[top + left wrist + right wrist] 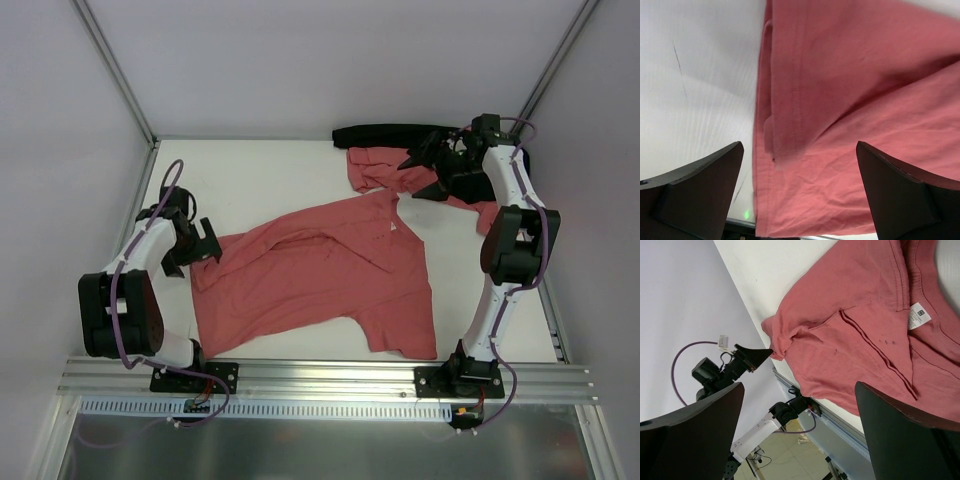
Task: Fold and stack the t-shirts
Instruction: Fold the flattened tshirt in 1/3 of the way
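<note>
Closing the wide-open left pincer (207,245) on the rumpled t-shirt (320,275) edge may bunch both layers; the right pincer (428,172) gapes empty too.

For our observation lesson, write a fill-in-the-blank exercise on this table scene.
The left gripper stands ____ beside the spread t-shirt.
Beyond the crumpled t-shirt lies a ____ cloth.
The spread t-shirt's neck label is ____.
Missing words: open, black, white.
</note>
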`<state>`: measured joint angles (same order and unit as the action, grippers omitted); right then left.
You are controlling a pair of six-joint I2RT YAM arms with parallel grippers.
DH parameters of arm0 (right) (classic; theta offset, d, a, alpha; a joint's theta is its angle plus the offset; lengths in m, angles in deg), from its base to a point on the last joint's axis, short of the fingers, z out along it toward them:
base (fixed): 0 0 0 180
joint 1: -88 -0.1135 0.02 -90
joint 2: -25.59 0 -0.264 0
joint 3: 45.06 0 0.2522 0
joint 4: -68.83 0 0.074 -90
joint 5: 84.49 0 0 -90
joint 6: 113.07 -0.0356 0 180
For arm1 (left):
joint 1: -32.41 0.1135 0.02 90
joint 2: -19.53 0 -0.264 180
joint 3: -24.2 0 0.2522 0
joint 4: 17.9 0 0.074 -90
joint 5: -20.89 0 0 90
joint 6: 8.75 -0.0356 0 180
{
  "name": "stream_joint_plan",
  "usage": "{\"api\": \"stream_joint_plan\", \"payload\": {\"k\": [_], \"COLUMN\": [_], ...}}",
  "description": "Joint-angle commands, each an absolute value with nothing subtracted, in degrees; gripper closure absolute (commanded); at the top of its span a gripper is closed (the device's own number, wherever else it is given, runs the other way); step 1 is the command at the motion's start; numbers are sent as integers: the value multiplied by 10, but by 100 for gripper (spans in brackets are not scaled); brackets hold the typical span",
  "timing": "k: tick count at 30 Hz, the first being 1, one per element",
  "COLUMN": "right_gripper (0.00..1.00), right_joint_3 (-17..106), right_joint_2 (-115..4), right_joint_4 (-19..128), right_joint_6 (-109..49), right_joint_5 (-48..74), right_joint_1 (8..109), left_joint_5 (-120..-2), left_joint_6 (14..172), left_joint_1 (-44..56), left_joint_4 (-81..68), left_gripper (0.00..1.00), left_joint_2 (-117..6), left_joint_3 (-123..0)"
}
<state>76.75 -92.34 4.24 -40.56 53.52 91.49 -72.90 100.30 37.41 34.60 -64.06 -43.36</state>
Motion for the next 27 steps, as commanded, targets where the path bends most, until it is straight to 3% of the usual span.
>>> {"api": "stream_joint_plan", "payload": {"k": [1,14,27], "right_gripper": [1,4,12], "right_joint_3": [780,691,703], "right_joint_2": [-910,-969,-1049], "right_joint_4": [19,90,151], "right_joint_6": [-384,-391,-433], "right_joint_5": [522,511,516], "right_joint_1": [907,882,856], "left_joint_5": [-691,-498,-452], "left_joint_6": [1023,1079,1088], "left_joint_1": [379,378,372], "left_joint_4": [324,201,188], "left_gripper": [1,1,1], "left_joint_2": [-605,-564,-568], "left_joint_3": [-474,-514,-550]}}
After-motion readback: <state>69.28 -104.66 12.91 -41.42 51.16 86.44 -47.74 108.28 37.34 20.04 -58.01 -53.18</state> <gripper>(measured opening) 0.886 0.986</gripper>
